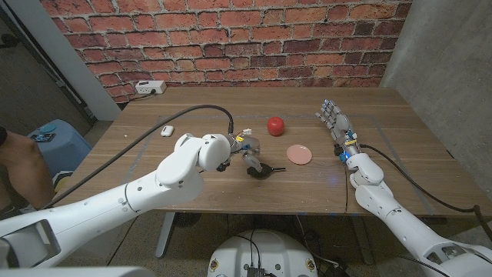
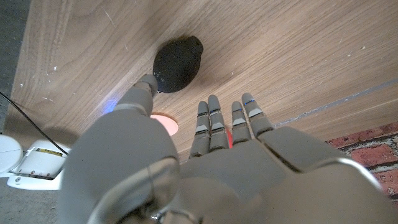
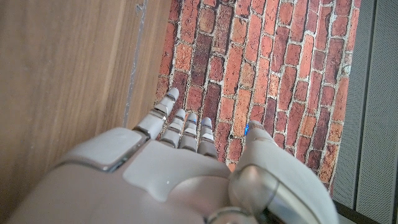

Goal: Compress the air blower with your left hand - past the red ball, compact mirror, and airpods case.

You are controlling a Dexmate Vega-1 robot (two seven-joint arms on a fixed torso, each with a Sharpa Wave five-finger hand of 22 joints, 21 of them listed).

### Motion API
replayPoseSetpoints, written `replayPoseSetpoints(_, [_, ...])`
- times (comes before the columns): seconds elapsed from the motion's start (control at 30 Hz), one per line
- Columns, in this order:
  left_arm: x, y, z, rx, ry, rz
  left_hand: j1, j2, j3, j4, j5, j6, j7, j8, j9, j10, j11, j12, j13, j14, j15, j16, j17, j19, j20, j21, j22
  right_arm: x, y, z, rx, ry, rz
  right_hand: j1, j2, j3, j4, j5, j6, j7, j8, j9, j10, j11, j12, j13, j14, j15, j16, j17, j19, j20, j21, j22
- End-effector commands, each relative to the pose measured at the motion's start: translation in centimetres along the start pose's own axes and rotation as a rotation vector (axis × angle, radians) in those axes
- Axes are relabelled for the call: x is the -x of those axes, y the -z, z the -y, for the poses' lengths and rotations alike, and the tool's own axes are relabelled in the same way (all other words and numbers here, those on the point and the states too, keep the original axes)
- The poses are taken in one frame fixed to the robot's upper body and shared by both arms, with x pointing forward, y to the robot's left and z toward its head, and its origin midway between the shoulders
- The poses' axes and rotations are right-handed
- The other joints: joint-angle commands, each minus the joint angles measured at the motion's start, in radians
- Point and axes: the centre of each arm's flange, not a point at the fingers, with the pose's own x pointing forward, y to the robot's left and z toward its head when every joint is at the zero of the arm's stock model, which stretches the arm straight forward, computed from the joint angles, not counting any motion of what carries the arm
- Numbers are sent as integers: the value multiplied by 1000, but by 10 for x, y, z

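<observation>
The black air blower (image 1: 261,170) lies on the wooden table (image 1: 154,154) near its front middle, nozzle toward the right. My left hand (image 1: 244,150) hovers just behind and left of it, fingers straight and spread. In the left wrist view the thumb tip (image 2: 146,84) reaches the edge of the blower's bulb (image 2: 177,64), and nothing is gripped. The red ball (image 1: 275,125) sits farther back, the pink compact mirror (image 1: 299,155) to the blower's right, and the white airpods case (image 1: 167,131) at the left. My right hand (image 1: 336,123) stands open at the right, holding nothing.
A black cable (image 1: 192,111) runs across the table's left half to my left arm. A white power strip (image 1: 150,87) lies at the back left edge by the brick wall. A blue stool (image 1: 54,138) and part of a person (image 1: 15,161) are beside the table's left.
</observation>
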Motion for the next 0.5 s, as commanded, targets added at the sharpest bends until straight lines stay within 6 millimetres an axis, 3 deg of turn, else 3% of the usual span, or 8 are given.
replayPoseSetpoints(0.03, [-7, -7, 7, -14, 13, -1, 2, -7, -1, -3, 5, 6, 2, -1, 4, 0, 4, 1, 2, 9, 4, 0, 3, 11, 0, 5, 2, 5, 4, 5, -8, 7, 9, 5, -3, 3, -7, -1, 7, 8, 2, 5, -3, 1, 2, 5, -3, -25, 6, 2, -3, -53, 4, 3])
replayPoseSetpoints(0.5, [-10, -15, 14, -22, -1, -20, 4, -5, -6, -1, 7, 6, 2, -3, 5, -1, 9, 0, 5, 10, 4, -2, 3, 10, 0, 3, 2, 11, 8, 8, -20, 10, 19, 4, -2, 1, -10, -1, 7, 7, 2, 5, -3, 4, 2, 5, -3, -26, 7, 3, -2, -53, 4, 3])
